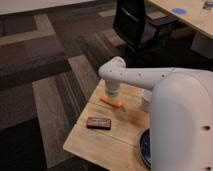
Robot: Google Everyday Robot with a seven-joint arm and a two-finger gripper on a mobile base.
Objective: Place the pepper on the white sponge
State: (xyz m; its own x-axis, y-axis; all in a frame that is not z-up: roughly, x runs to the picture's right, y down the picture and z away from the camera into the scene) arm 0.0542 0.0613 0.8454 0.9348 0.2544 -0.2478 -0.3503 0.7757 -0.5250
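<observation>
The pepper [112,104], slim and orange-red, lies on the wooden table [107,137] near its far edge. My gripper [112,93] hangs at the end of the white arm, directly above and behind the pepper, close to it. The arm's white body fills the right side of the view and covers much of the table. The white sponge is hidden or out of view.
A dark rectangular box with red markings [98,122] lies on the table in front of the pepper. A white cup [145,103] shows partly beside the arm. The rim of a dark blue plate [144,148] shows at the lower right. A black office chair [134,22] stands behind.
</observation>
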